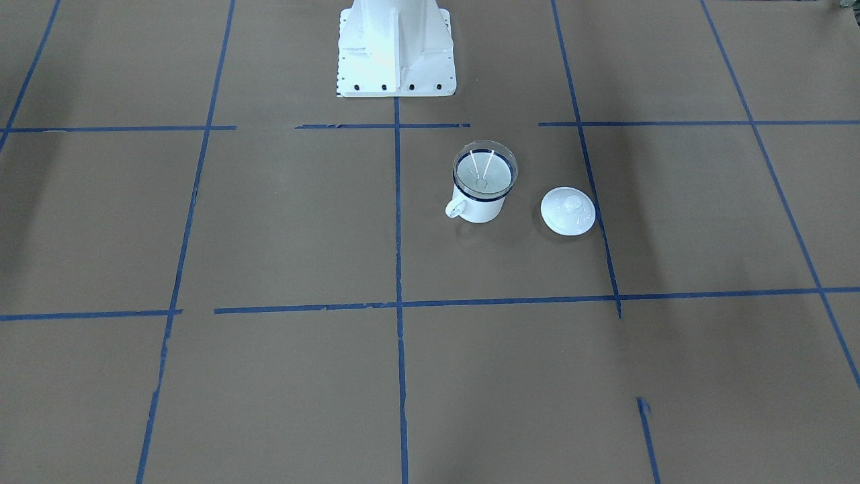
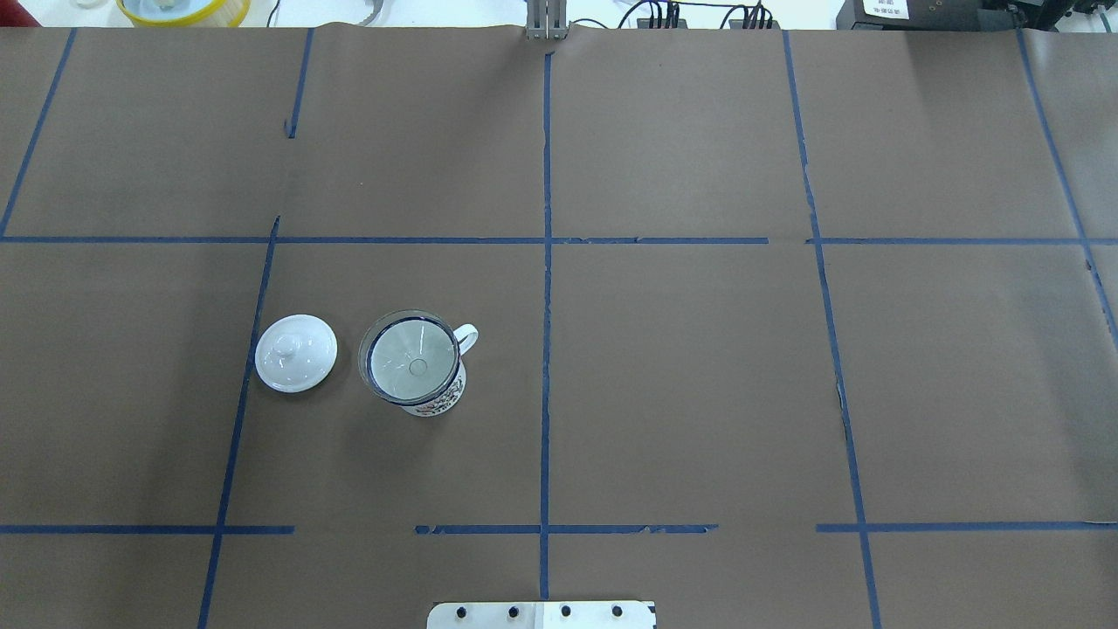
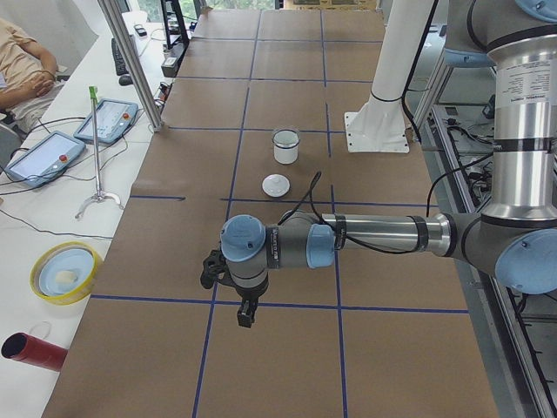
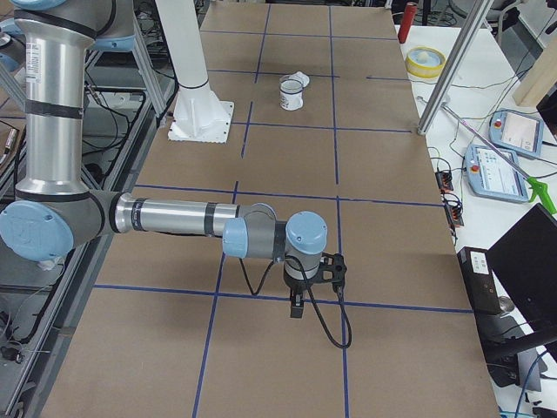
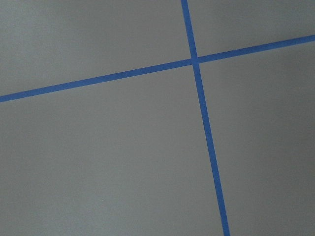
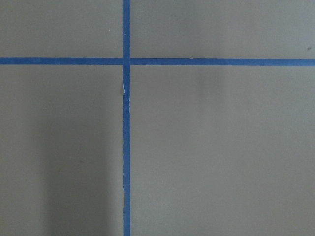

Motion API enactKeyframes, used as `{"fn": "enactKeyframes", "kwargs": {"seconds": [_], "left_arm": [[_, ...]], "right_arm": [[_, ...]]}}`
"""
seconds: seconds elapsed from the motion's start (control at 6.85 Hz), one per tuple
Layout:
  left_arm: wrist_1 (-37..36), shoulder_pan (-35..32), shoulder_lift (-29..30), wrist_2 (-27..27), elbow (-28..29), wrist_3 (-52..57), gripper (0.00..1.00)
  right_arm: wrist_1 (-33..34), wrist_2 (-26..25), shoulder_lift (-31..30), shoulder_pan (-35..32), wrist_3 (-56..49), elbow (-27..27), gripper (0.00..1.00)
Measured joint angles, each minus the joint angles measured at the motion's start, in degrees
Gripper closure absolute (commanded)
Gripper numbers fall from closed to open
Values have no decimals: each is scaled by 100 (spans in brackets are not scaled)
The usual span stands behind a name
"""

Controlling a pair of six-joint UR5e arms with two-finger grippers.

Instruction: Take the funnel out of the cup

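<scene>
Brown bench [image 2: 699, 393], blue tape grid [image 2: 547, 288]: I see the funnel [image 2: 412, 356] sitting in the cup [image 2: 439, 404], lid [image 2: 296, 352] just beside. The left pincer [image 3: 246, 315] and right pincer [image 4: 297, 309] hover well away; I cannot tell their opening.

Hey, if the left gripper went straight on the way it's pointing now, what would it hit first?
Probably just the paper-covered table: the left gripper points straight down, and its wrist view shows only brown paper and a blue tape crossing.
</scene>
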State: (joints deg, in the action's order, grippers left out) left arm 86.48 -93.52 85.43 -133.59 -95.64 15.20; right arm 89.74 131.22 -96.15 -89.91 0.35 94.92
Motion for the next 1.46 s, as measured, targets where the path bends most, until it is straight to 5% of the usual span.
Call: {"fn": "enactKeyframes", "kwargs": {"seconds": [0.73, 1.46], "left_arm": [[27, 86, 66, 20, -427, -19, 0], [762, 216, 1555, -19, -593, -856, 0]], "right_arm": [[0, 0, 0, 0, 0, -6, 0], [0, 0, 0, 0, 0, 0, 0]]}}
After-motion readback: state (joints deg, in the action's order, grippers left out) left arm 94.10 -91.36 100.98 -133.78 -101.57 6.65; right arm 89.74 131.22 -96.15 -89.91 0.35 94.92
